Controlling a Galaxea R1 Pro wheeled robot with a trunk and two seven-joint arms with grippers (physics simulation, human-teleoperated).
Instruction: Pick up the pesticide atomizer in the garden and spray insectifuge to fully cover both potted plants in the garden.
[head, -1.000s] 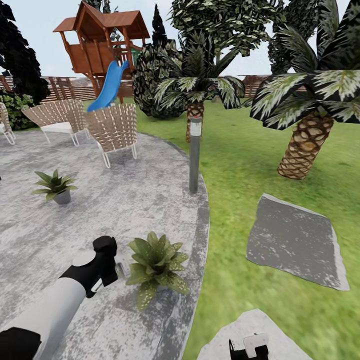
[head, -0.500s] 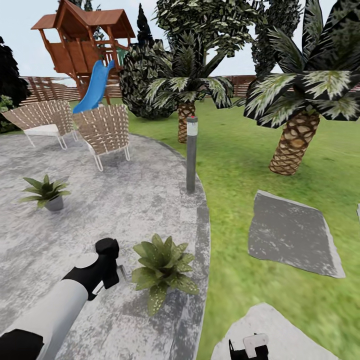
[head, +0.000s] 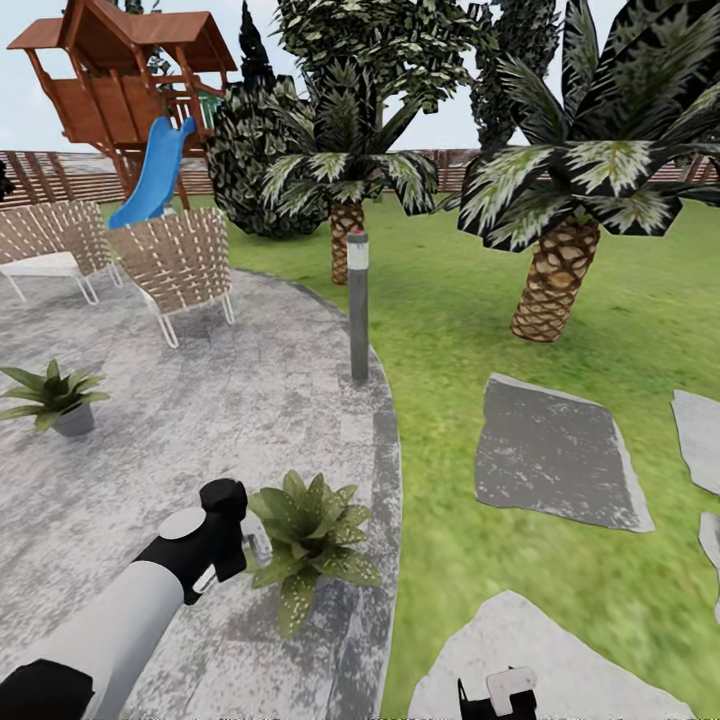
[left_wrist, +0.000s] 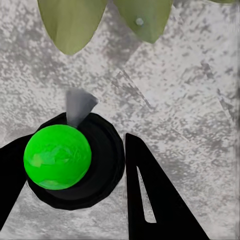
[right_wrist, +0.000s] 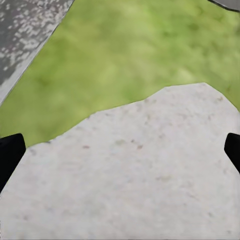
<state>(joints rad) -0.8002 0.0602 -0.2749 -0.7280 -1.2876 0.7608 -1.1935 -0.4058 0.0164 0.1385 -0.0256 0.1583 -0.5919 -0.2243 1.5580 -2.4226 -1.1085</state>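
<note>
Here, head view: left hand (head: 243, 545) reaching out over the grey speckled patio (head: 250, 420), just beside the near potted plant (head: 308, 533), gripping the pesticide atomizer (head: 256, 545), of which just a small pale sliver is showing between hand and leaves. Second potted plant (head: 52, 397) sitting well apart, toward the patio's left side. Lamp post (head: 358, 305) standing at the patio's edge, wicker chairs (head: 175, 265) behind, palm (head: 555, 270) and stepping stones (head: 555, 455) lying out on the lawn (head: 450, 330). Right hand (head: 497, 695) peeking in at the bottom edge.

Left wrist view: dark fingers (left_wrist: 150, 200) closing around the atomizer's black round body with its green cap (left_wrist: 57, 156) and grey nozzle, pointing toward green leaves (left_wrist: 75, 22) over the paving.

Right wrist view: black fingertips (right_wrist: 10, 157) standing wide apart, holding nothing, hanging over a pale stone slab (right_wrist: 135, 175) bordered by grass.
</note>
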